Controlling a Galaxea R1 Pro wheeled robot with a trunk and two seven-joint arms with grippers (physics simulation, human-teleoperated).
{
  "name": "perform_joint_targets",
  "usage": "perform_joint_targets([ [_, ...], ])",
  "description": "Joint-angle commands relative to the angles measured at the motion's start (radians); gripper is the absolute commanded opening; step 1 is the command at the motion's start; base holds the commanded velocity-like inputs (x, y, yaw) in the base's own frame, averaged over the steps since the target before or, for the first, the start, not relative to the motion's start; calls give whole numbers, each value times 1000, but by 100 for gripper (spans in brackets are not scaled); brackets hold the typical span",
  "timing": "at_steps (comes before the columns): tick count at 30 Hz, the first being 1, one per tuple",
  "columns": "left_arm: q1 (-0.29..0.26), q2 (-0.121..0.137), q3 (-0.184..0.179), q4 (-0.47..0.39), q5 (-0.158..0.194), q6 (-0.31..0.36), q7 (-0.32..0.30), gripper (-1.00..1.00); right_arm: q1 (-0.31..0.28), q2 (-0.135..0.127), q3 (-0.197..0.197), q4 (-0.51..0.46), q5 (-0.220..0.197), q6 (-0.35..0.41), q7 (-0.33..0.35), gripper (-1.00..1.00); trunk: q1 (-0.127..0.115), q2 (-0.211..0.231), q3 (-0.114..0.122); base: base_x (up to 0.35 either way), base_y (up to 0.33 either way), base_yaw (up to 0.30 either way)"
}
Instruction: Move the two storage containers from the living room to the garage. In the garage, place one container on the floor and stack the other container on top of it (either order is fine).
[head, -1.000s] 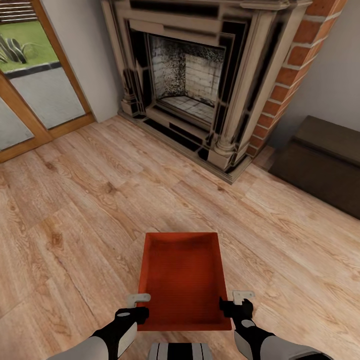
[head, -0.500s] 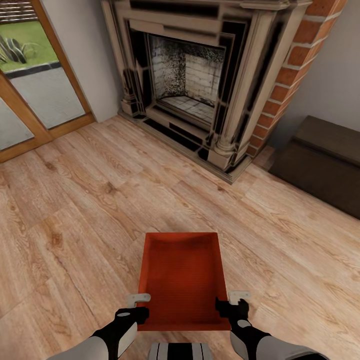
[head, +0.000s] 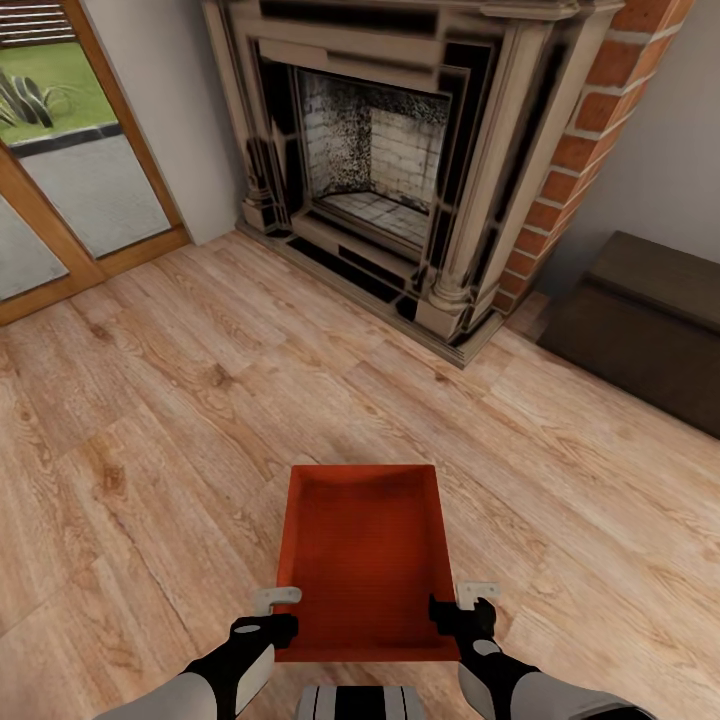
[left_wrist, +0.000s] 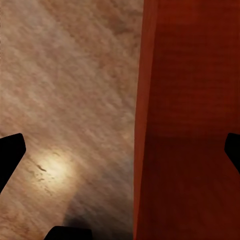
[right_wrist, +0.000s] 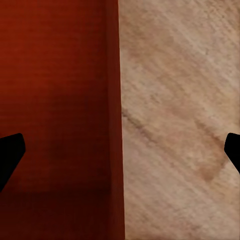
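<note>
One orange-red storage container (head: 365, 560) sits open-top on the light wood floor of the living room, just ahead of me. My left gripper (head: 282, 610) is at its near left corner, open, with the container's left wall (left_wrist: 142, 125) standing between its wide-apart fingertips (left_wrist: 10, 155). On the other side, my right gripper (head: 460, 602) is at the near right corner, also open, and the right wall (right_wrist: 114, 120) runs between its fingertips (right_wrist: 10, 152). Neither gripper's fingers press on the walls. The garage is out of view.
A brick fireplace (head: 400, 160) with a stone surround stands straight ahead. A long low dark cabinet (head: 650, 320) sits at the right. Glass doors with a wood frame (head: 70, 200) are at the left. Bare wood floor (head: 170, 420) lies between me and them.
My right gripper has shifted slightly left, closer onto the container's right wall. The left gripper and the view have stayed still.
</note>
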Motion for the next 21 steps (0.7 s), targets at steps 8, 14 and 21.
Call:
perform_joint_targets([
  [8, 0, 0, -9, -2, 9, 5, 5, 100, -1, -2, 11, 2, 0, -4, 19, 100, 0, 0, -1, 0, 0, 0],
  [14, 0, 0, -9, -2, 9, 5, 5, 100, -1, -4, 11, 2, 3, -4, 43, 100, 0, 0, -1, 0, 0, 0],
  [21, 0, 0, -9, -2, 9, 5, 5, 100, -1, -4, 12, 2, 3, -3, 58, 100, 0, 0, -1, 0, 0, 0],
])
